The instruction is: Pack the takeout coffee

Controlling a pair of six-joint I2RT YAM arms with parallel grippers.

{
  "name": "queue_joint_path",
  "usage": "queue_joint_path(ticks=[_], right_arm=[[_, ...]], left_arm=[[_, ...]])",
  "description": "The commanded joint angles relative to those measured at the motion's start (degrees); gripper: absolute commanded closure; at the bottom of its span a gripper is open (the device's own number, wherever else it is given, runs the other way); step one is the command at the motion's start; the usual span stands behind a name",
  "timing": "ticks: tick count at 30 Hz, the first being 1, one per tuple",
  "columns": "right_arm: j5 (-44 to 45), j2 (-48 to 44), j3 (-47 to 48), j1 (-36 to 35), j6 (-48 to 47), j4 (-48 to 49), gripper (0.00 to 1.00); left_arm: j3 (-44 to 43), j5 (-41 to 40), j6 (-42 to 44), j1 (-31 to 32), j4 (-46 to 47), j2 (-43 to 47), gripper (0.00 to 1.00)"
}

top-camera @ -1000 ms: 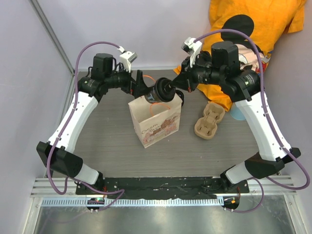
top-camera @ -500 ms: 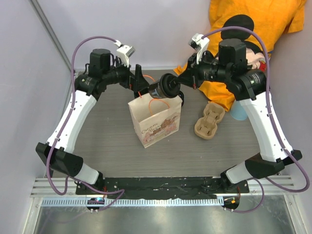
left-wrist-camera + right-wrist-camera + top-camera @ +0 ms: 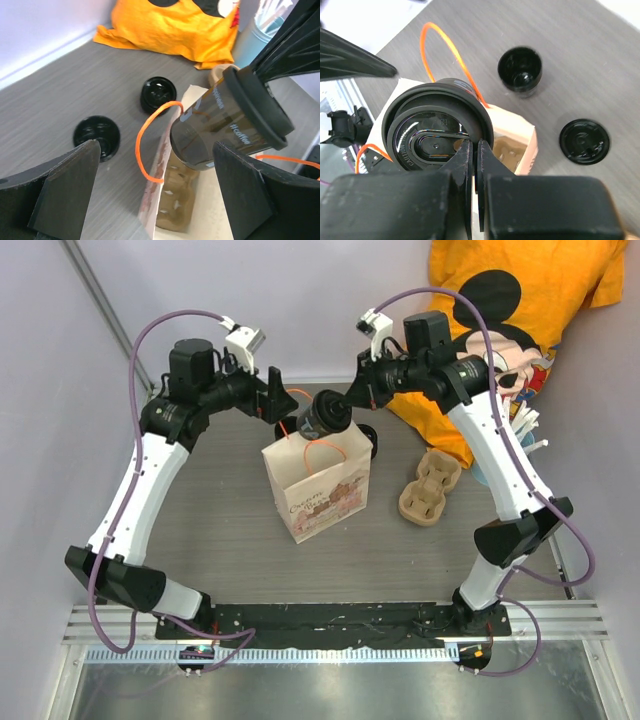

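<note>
The takeout coffee (image 3: 324, 416) is a black lidded cup, tilted on its side above the open mouth of the cream paper bag (image 3: 318, 488). My right gripper (image 3: 474, 145) is shut on the rim of the cup's lid (image 3: 436, 131). In the left wrist view the cup (image 3: 227, 127) hangs over the bag's edge (image 3: 159, 175). My left gripper (image 3: 276, 400) is open and empty just left of the cup, near the bag's orange handle (image 3: 144, 142), its fingers (image 3: 62, 187) spread wide.
A beige pulp carrier (image 3: 182, 202) lies inside the bag; another (image 3: 430, 486) sits on the table to its right. A loose open black cup (image 3: 520, 67) and a black lid (image 3: 584, 141) lie behind the bag. A blue cup of straws (image 3: 522, 432) and orange cloth (image 3: 520, 300) are at back right.
The right arm has swung down and leftward, carrying the cup slightly left and back above the bag's mouth. The left gripper has drawn back a little to the left, still open.
</note>
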State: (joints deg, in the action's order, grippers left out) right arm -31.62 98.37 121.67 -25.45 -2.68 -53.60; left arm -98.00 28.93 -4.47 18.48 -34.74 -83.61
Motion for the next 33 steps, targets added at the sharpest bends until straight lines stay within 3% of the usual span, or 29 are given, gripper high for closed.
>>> queue_joint_path(ticks=[1, 20, 33], right_arm=[[-0.1, -0.4, 1.9, -2.0, 1.6, -0.8, 0.99], [4.4, -0.5, -4.5, -6.6, -1.3, -1.9, 0.99], [6.1, 2.4, -6.5, -8.9, -1.4, -1.5, 0.99]], left_arm=[[1.9, -3.9, 2.9, -0.6, 3.2, 3.7, 0.00], [2.9, 0.6, 3.4, -0.7, 3.5, -0.4, 0.03], [3.0, 2.9, 2.7, -0.6, 3.3, -2.9, 0.36]])
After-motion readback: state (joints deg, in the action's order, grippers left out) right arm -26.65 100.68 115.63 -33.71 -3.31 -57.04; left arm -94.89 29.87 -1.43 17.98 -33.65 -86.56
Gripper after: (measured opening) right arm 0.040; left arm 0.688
